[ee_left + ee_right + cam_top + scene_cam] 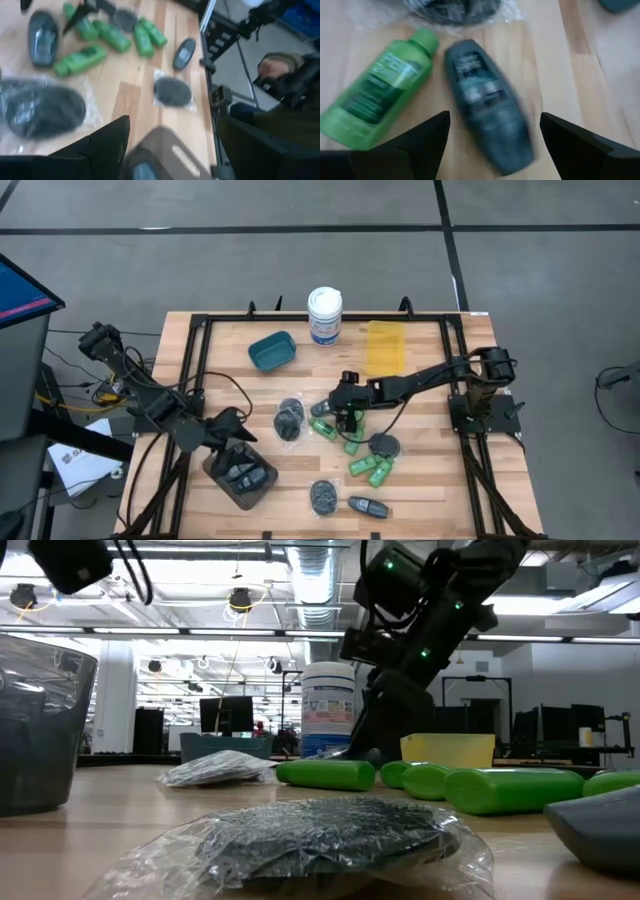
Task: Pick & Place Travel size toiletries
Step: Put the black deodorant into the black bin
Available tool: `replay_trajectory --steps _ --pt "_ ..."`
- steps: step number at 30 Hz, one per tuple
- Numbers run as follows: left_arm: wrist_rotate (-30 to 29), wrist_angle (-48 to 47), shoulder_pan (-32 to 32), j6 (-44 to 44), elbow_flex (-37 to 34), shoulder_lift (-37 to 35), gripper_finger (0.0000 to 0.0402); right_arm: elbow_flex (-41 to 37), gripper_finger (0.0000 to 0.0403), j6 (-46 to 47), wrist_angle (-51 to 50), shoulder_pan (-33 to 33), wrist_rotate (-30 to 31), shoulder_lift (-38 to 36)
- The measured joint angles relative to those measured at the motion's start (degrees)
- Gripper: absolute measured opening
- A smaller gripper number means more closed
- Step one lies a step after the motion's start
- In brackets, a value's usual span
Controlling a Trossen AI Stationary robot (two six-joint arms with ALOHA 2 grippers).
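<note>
Two grippers, both spread wide and empty: right gripper (492, 145) above a dark bottle (487, 117), left gripper (236, 432) over the grey bin (240, 476)

Right arm stretched from its base at 3 o'clock toward the surface's centre, wrist bent down, right end effector (347, 412) low over the surface with fingers (420, 137) spread wide and nothing between them. Left arm folded at 8 o'clock, left end effector (232, 442) also parted and holding nothing.
</note>
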Motion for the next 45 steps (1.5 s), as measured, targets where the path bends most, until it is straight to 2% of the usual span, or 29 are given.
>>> replay_trajectory --steps 3,18,22,26,33,38,45 --pt "-0.77 0.59 0.0 2.17 0.0 -0.2 0.0297 0.17 0.0302 -0.09 0.82 -0.68 -2.44 1.37" --pt "-1.29 2.16 0.0 2.52 0.0 -0.17 0.0297 0.03 0.0298 -2.92 4.01 -2.19 -2.59 4.98" --pt "-2.33 2.14 0.0 2.53 0.0 -0.15 0.0297 0.03 0.0261 -3.01 4.01 -1.75 -2.51 4.98" --pt "-3.73 2.11 0.0 2.54 0.0 -0.15 0.0297 0.03 0.019 -2.69 3.83 -1.75 -2.52 4.98" --pt "-8.18 2.14 0.0 5.86 0.0 -0.15 0.0297 0.01 0.0188 -3.37 3.8 -1.55 -1.82 4.42" --pt "-14.27 2.54 0.02 10.27 -0.02 -0.13 0.0297 0.14 0.0188 -4.9 4.49 -0.3 0.71 -0.16" --pt "-23.0 4.11 0.0 15.31 -0.04 -0.08 0.0297 0.01 0.0188 -6.98 5.33 3.27 4.75 -10.66"
